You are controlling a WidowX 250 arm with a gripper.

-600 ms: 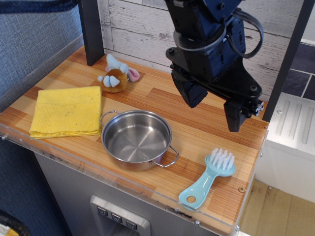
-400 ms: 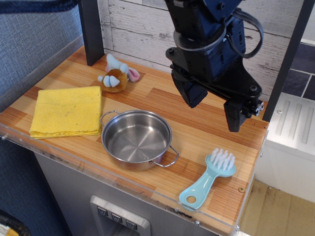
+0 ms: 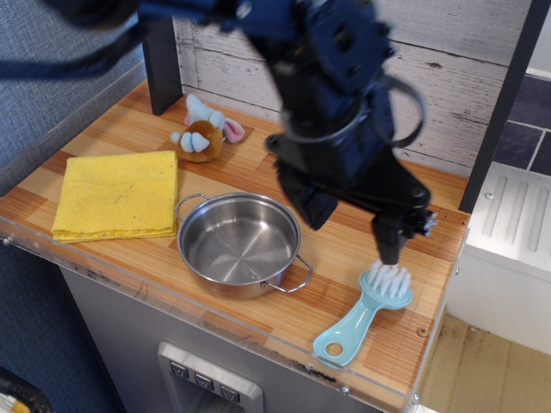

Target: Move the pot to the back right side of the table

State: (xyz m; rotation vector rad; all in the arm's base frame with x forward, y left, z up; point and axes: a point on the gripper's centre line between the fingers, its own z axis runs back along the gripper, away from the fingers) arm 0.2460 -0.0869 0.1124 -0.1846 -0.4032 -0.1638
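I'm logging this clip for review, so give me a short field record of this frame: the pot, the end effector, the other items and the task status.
pot: pot empty, upright, near the front edge of the table, centre-left
end effector: end effector open, above the table right of the pot, touching nothing that can be seen
cloth: yellow cloth folded flat, left of the pot
toy: plush toy at the back, behind the pot
brush: light blue brush front right, bristles up
task status: pot not grasped, not yet at back right
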